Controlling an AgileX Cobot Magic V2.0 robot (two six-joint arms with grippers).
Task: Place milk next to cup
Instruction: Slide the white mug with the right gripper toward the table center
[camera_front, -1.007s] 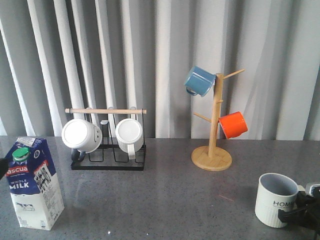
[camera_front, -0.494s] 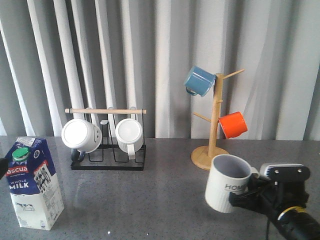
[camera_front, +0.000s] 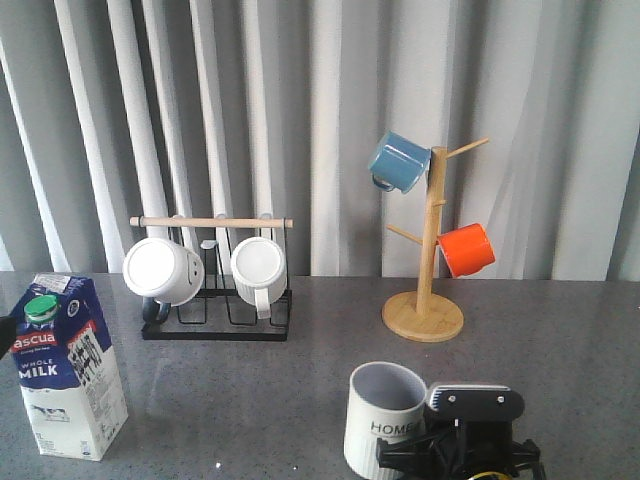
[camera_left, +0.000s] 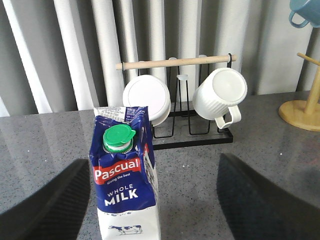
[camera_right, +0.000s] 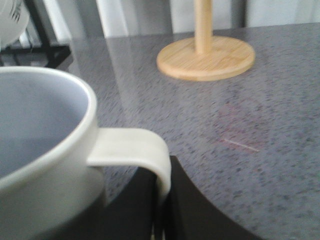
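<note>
The milk stands upright at the table's front left, a blue-and-white carton with a green cap. In the left wrist view the milk stands between my open left gripper's dark fingers, nearer one of them and untouched. The cup, cream-white and ribbed with "HOME" on it, is at the front centre-right. My right gripper is shut on its handle. The cup's base is cut off by the frame edge, so I cannot tell whether it rests on the table.
A black rack with a wooden bar holds two white mugs at the back left. A wooden mug tree at the back right carries a blue mug and an orange mug. Grey curtains hang behind.
My right gripper has carried the cup from the table's right edge leftward to the front centre, lifting it on the way. The milk and left gripper have not moved.
</note>
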